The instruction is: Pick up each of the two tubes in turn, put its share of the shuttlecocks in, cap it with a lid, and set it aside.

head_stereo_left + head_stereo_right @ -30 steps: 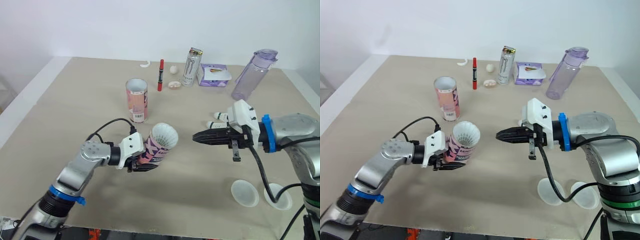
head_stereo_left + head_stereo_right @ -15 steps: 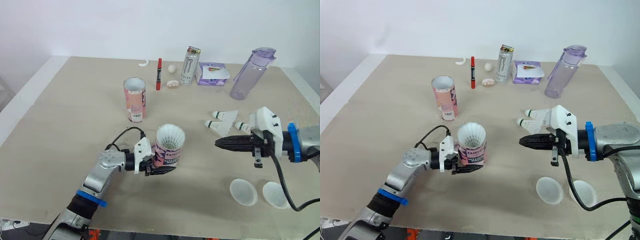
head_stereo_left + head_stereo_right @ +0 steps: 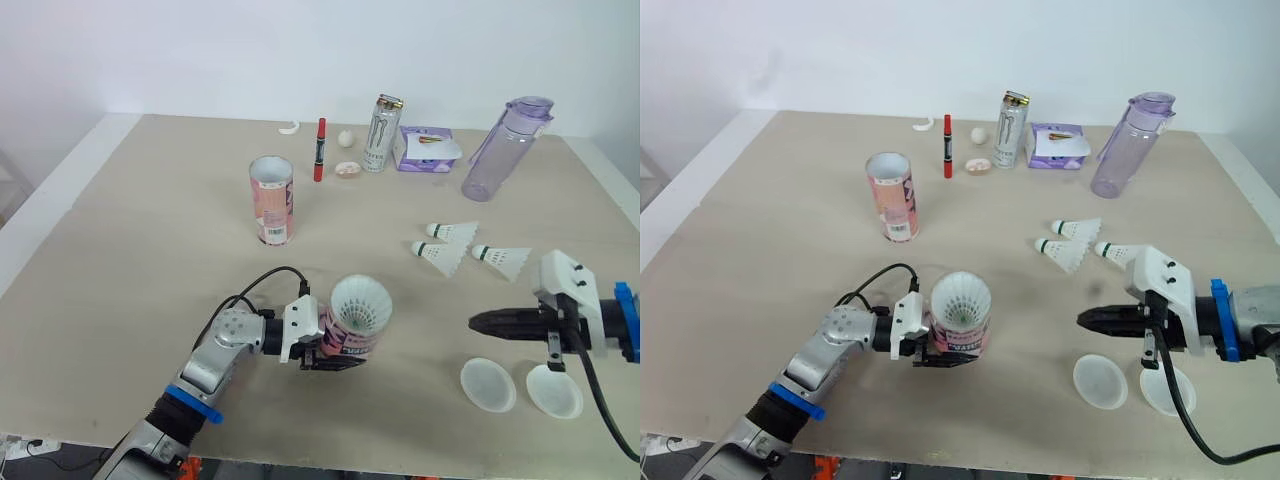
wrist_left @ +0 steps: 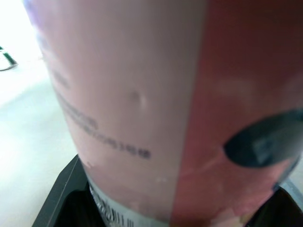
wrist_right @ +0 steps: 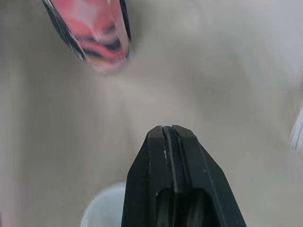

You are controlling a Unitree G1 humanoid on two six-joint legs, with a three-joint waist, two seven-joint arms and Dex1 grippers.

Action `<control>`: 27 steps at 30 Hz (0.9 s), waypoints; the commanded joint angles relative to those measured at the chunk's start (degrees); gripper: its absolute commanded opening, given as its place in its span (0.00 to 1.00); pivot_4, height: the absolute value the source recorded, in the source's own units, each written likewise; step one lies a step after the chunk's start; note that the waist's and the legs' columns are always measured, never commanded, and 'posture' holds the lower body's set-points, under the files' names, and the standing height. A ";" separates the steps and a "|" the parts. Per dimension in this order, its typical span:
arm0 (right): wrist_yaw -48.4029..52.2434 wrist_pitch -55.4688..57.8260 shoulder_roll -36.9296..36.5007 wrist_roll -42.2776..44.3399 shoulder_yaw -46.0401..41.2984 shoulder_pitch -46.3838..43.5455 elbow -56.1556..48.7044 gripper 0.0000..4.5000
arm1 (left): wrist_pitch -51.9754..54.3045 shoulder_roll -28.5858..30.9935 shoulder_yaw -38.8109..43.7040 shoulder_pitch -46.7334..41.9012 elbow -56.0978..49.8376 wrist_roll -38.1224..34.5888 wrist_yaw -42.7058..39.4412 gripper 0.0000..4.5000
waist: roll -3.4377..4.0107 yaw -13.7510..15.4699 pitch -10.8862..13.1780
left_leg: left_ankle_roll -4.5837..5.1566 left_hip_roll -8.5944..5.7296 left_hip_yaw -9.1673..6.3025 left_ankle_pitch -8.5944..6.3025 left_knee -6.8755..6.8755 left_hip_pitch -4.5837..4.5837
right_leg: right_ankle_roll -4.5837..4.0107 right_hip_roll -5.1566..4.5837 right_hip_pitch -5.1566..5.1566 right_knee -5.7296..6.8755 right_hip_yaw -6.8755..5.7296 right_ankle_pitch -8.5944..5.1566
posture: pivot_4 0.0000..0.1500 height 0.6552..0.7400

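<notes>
My left gripper [image 3: 332, 352] is shut on a pink tube [image 3: 355, 328] near the table's front; a white shuttlecock [image 3: 361, 307] sits in its open mouth. The tube's pink wall [image 4: 142, 104] looms close in the left wrist view. A second pink tube [image 3: 271, 199] stands upright farther back. Three loose shuttlecocks [image 3: 448, 245] lie at the right. Two translucent lids [image 3: 488, 385] [image 3: 554, 390] rest near the front right. My right gripper [image 3: 478, 322] is shut and empty, just above the lids, its fingers [image 5: 169, 156] pressed together.
Along the back stand a white drink can [image 3: 381, 133], a purple bottle [image 3: 508, 148], a purple tissue pack [image 3: 426, 150], a red marker [image 3: 320, 149] and small white bits [image 3: 347, 138]. The table's front edge [image 3: 400, 462] runs close below the lids.
My left gripper carried the tube to the right and nearer the front edge. My right gripper drew back to the right, away from the tube, down over the lids.
</notes>
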 commanded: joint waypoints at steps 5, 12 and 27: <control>4.29 -1.92 -6.02 -5.84 -4.32 7.26 1.70 0.41 | 2.22 1.17 -3.15 2.45 -0.89 0.97 -1.49 0.62 | 0.15 -0.01 -0.10 | 0.00 0.03 0.00 0.00 0.03 0.14 | 0.14 0.03 0.13 0.00 0.00 -0.07 | 1.00 1.00; -1.31 1.98 -6.27 -5.91 4.68 1.09 0.14 0.89 | 2.78 1.60 -3.71 3.26 -1.37 1.67 -0.93 0.62 | 0.15 -0.08 -0.10 | 0.00 0.08 0.04 0.00 0.00 0.61 | 0.27 0.09 0.62 0.00 0.02 -0.24 | 1.00 1.00; -8.51 7.37 -6.56 -7.84 14.13 -2.46 -4.33 0.89 | 1.33 1.57 -2.64 6.06 0.07 1.83 0.80 0.62 | 0.23 -0.06 -0.15 | -0.01 0.10 0.03 -0.01 -0.02 0.69 | 0.29 0.09 0.70 0.01 0.04 -0.24 | 1.00 1.00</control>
